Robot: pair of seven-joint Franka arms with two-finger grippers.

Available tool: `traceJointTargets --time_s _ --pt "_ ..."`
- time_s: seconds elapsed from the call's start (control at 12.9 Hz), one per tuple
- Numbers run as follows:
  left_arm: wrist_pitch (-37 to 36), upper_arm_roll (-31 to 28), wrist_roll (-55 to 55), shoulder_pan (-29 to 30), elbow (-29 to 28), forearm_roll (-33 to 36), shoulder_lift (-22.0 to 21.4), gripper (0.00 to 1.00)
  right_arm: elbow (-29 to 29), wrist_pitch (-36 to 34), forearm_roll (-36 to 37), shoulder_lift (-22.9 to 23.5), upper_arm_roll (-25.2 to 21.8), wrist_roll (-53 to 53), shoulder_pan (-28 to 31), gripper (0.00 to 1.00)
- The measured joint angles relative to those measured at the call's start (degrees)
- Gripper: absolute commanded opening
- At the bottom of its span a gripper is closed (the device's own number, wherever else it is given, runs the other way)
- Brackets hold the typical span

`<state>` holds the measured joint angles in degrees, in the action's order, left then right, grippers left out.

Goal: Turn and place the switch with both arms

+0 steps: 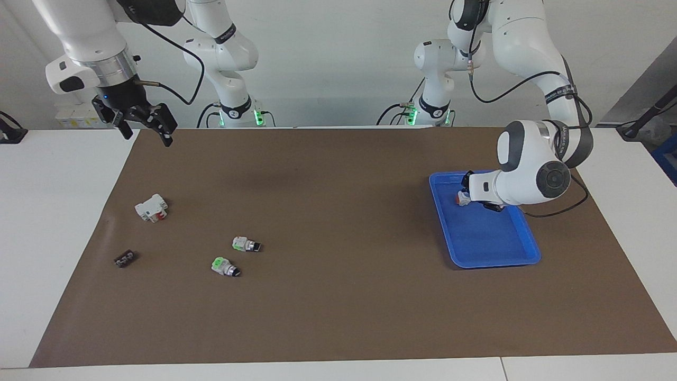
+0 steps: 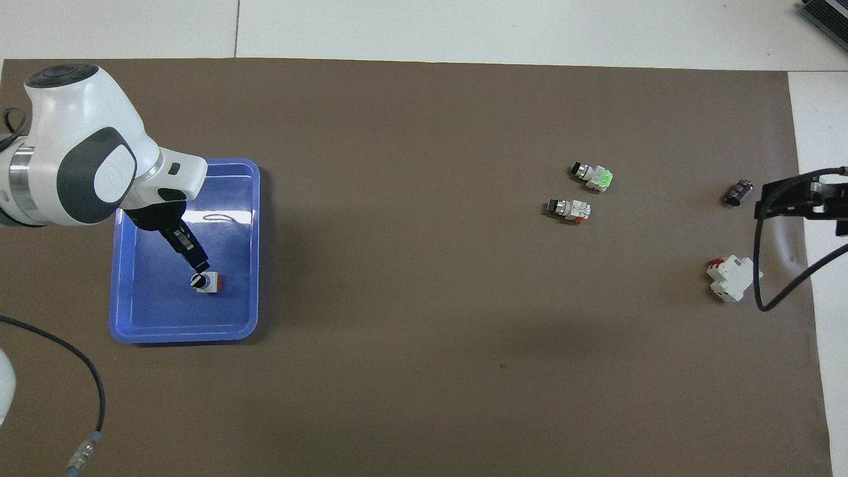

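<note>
The switch (image 2: 211, 283) stands upright in the blue tray (image 2: 149, 328), orange block down and black knob up, toward the tray's 5 o'clock part in the overhead view. That pose suits a finished placement: the flat block gives it a steady base, and the tray keeps it apart from the loose parts on the brown mat (image 2: 424, 371).

The left gripper (image 2: 197, 264) hangs over the tray just at 11 o'clock of the switch. Its tips appear clear of the knob, so I judge the switch released, but how wide the fingers stand I cannot tell. The low, slanted wrist fits setting a small part down gently.

The right gripper (image 1: 143, 123) waits up in the air over the mat's edge at the right arm's end of the bench, fingers spread wide and holding nothing.

Counted: two arms, one tray and three selector switches in all. One is in the tray; the green-block switch (image 2: 594, 175) and the pale-trim switch (image 2: 570, 209) lie on their sides close together on the mat. There is also one white breaker-like block (image 2: 733, 278) and one small dark part (image 2: 738, 192), both near the right arm's end.
</note>
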<state>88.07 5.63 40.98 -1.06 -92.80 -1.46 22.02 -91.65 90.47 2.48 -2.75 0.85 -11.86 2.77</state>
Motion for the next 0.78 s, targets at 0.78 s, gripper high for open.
traceJointTargets --time_s 0.78 --pt "9.83 -0.18 -14.12 -0.07 -0.4 1.24 -11.71 1.0 -0.63 -0.02 0.0 -0.28 0.01 -0.32 -0.03 1.0"
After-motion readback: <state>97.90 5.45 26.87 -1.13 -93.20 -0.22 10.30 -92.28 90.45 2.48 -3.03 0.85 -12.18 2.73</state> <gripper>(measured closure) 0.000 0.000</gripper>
